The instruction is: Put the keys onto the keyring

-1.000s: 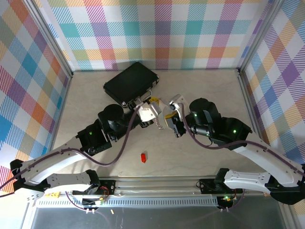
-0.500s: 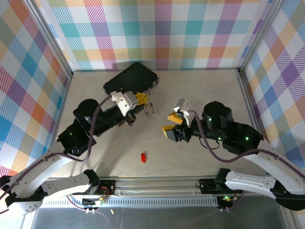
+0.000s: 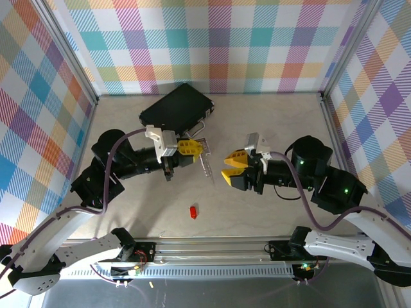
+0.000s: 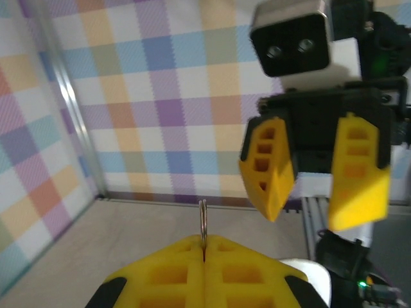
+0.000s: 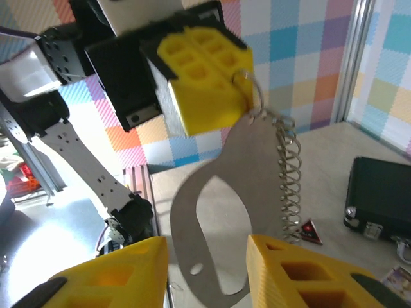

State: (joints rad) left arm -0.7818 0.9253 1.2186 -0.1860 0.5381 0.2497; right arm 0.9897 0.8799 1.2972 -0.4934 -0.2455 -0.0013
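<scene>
The keyring (image 3: 207, 165) is gripped in the air by the left fingers (image 3: 186, 147), the right fingers (image 3: 234, 158) are held apart and empty, and the small red piece (image 3: 192, 211) on the desk (image 3: 270, 122) could be flicked away if pinched badly.

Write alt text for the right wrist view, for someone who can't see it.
The left gripper, yellow fingers shut, holds the keyring, a flat grey loop with a coil down one side, hanging below it. The right gripper stands open at the bottom edge, the loop's lower end seen between its yellow fingers. A black case lies at right.
</scene>
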